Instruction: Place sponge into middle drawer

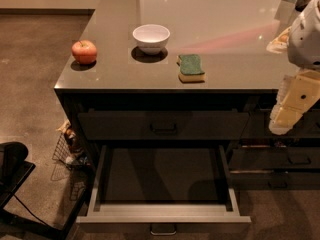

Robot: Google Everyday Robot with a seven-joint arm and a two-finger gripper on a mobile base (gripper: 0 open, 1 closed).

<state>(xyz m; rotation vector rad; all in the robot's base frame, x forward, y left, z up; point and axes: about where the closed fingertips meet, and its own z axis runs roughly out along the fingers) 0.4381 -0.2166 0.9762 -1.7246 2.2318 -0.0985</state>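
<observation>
The sponge (191, 67), dark green on top with a pale yellow body, lies on the grey counter (120, 69) near its front edge, right of the white bowl (151, 37). The middle drawer (162, 211) is pulled open below the counter, its dark inside showing and its silvery handle at the bottom edge. My gripper (290, 109) hangs at the right edge of the view, beside the counter's front right corner, to the right of the sponge and well above counter level. It holds nothing that I can see.
A red apple (84, 51) sits at the counter's front left. A shut dark drawer with a dark handle (164, 128) is above the open one. Narrower dark drawers (295, 159) are at the right. A wire basket (67, 151) and a black object (12, 164) stand on the floor at left.
</observation>
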